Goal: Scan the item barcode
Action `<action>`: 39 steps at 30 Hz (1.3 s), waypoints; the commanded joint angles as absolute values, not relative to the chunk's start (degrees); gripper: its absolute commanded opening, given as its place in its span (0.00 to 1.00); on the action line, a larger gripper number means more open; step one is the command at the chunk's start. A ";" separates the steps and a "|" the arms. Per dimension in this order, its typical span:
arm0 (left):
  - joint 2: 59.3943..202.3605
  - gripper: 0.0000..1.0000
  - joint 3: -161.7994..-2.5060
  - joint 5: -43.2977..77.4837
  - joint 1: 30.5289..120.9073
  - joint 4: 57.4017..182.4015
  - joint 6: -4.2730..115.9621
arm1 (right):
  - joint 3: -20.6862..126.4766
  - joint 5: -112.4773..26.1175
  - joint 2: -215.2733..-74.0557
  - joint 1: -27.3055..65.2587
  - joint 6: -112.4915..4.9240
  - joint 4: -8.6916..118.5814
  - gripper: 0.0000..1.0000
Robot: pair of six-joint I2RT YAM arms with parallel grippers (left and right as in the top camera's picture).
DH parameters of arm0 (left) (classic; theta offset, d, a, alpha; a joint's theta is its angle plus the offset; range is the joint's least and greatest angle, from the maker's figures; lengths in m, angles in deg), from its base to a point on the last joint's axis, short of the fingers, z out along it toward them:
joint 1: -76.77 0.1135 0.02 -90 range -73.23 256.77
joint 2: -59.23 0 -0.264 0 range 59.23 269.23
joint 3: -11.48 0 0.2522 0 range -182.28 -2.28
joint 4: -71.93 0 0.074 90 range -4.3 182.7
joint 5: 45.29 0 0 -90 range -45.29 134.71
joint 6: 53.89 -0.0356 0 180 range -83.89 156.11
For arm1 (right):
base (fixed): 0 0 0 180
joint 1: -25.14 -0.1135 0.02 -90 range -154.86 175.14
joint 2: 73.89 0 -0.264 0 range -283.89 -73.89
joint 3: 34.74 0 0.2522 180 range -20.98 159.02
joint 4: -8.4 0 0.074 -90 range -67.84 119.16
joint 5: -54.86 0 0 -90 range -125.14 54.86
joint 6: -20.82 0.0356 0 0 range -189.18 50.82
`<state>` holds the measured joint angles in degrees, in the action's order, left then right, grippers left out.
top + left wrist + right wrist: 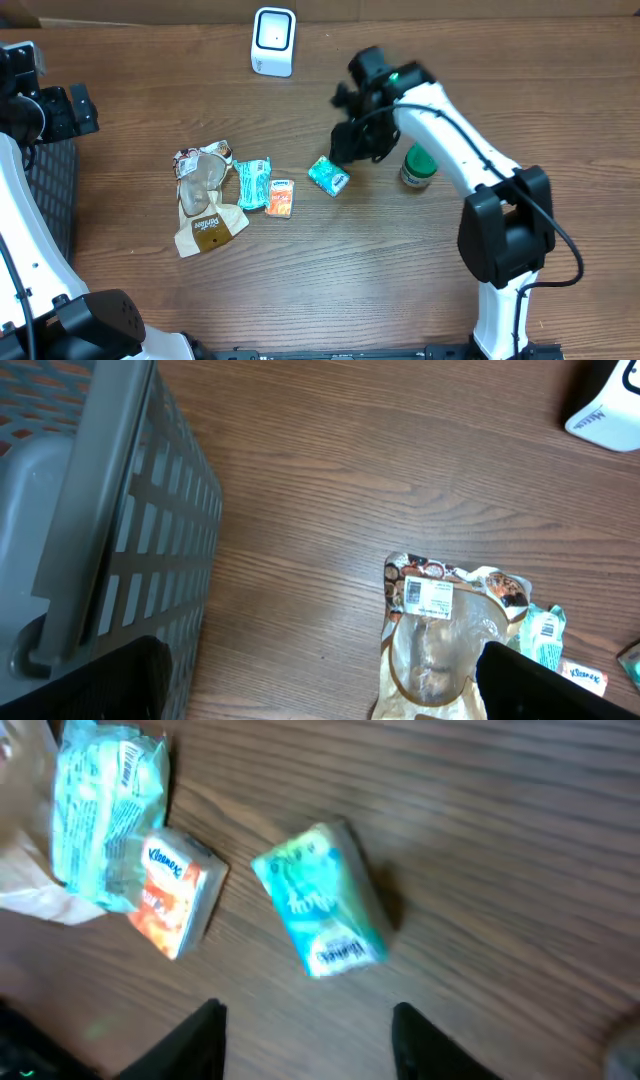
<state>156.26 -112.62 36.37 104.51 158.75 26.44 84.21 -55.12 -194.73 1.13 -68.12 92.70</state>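
- At the far edge of the worktop (330,290) stands the scanner (273,40).
- Far left sits the basket (55,200).
- Mid-worktop, left to right: snack bag (205,200), packet (253,183), small box (280,198), tissue pack (328,175), jar (418,166).

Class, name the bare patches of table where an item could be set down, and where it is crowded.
Bare: the table between the scanner and the snack bag; the front strip below the orange pack. Crowded: snack bag through tissue pack to green jar.
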 commanded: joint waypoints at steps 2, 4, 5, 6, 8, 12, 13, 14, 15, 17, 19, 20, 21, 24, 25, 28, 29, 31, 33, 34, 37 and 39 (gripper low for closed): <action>156.46 1.00 -113.04 36.31 104.49 158.73 24.93 | 85.56 -57.11 -194.55 2.35 -59.49 95.39 0.57; 156.46 1.00 -113.04 36.31 104.49 158.73 24.93 | 84.29 -57.14 -194.55 2.33 -58.81 94.87 0.57; 156.46 1.00 -113.04 36.31 104.49 158.73 24.93 | 83.48 -57.14 -194.55 2.18 -58.66 94.12 0.57; 156.46 1.00 -113.04 36.31 104.49 158.73 24.95 | 82.37 -57.09 -194.55 2.00 -58.70 92.94 0.57; 156.46 1.00 -113.04 36.31 104.49 158.73 24.95 | 79.66 -57.09 -194.55 1.65 -59.03 90.23 0.57; 156.46 1.00 -113.04 36.33 104.49 158.73 24.93 | 73.89 -55.34 -194.55 1.61 -64.91 84.05 0.57; 156.46 1.00 -113.04 36.31 104.49 158.73 24.93 | 72.60 -54.45 -194.57 1.81 -66.55 82.47 0.57; 156.46 1.00 -113.04 36.31 104.49 158.73 24.93 | 72.01 -54.49 -194.55 1.98 -67.86 81.67 0.57; 156.46 1.00 -113.04 36.31 104.49 158.73 24.93 | 71.07 -54.53 -194.57 2.18 -69.52 80.27 0.57; 156.46 1.00 -113.04 36.31 104.49 158.73 24.93 | 69.60 -55.26 -194.57 2.25 -73.11 78.28 0.57; 156.46 1.00 -113.06 36.31 104.49 158.73 24.93 | 67.99 -58.01 -194.57 2.18 -78.13 76.29 0.56; 156.46 1.00 -113.06 36.31 104.49 158.73 24.93 | 67.44 -58.16 -194.57 2.07 -78.88 75.39 0.56; 156.46 1.00 -113.04 36.31 104.49 158.73 24.93 | 66.87 -58.21 -194.57 2.07 -79.42 74.43 0.55; 156.46 1.00 -113.04 36.31 104.49 158.73 24.93 | 65.06 -58.16 -194.57 2.07 -79.57 71.57 0.49; 156.46 1.00 -113.04 36.33 104.49 158.73 24.93 | 63.94 -58.40 -194.57 2.07 -79.53 70.06 0.47; 156.46 1.00 -113.06 36.31 104.49 158.73 24.93 | 62.30 -59.80 -194.79 2.07 -79.53 68.29 0.42; 156.46 0.99 -113.06 36.31 104.49 158.73 24.93 | 61.67 -60.59 -194.90 2.05 -79.51 67.37 0.40; 156.46 1.00 -113.04 36.31 104.49 158.73 24.95 | 60.21 -62.32 -195.27 1.85 -79.27 65.38 0.37; 156.46 1.00 -113.04 36.31 104.49 158.73 24.93 | 59.92 -62.25 -196.19 1.85 -77.85 64.81 0.29; 156.46 1.00 -113.04 36.31 104.49 158.73 24.93 | 59.92 -62.23 -196.24 1.85 -77.30 64.70 0.26; 156.46 1.00 -113.04 36.31 104.49 158.73 24.93 | 60.05 -62.25 -196.28 2.09 -76.27 64.68 0.11; 156.46 1.00 -113.04 36.33 104.49 158.73 24.93 | 60.32 -62.29 -196.26 2.09 -73.39 64.94 0.04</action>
